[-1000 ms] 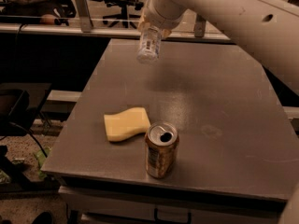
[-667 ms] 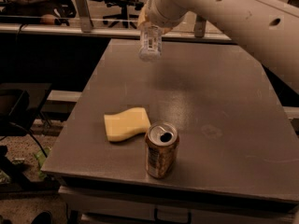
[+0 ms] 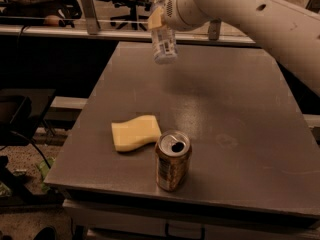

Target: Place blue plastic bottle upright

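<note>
The blue plastic bottle (image 3: 163,38) is a small clear bottle with a white cap and a pale label. It hangs in the air above the far left part of the grey table (image 3: 240,109). It is nearly upright with the cap on top, tilted slightly. My gripper (image 3: 159,18) is shut on the bottle's upper part, at the end of the white arm (image 3: 240,9) that comes in from the right. One yellowish finger pad (image 3: 154,19) shows on the bottle's left side. The bottle's base is clear of the tabletop.
A brown open drink can (image 3: 172,160) stands near the table's front edge. A yellow sponge (image 3: 135,132) lies just to its left. A rail with metal posts (image 3: 87,6) runs behind the table. Floor and dark gear lie off the left edge.
The gripper has lifted the bottle slightly and turned it more upright. The white cap now shows at the top. The can and sponge have not moved.
</note>
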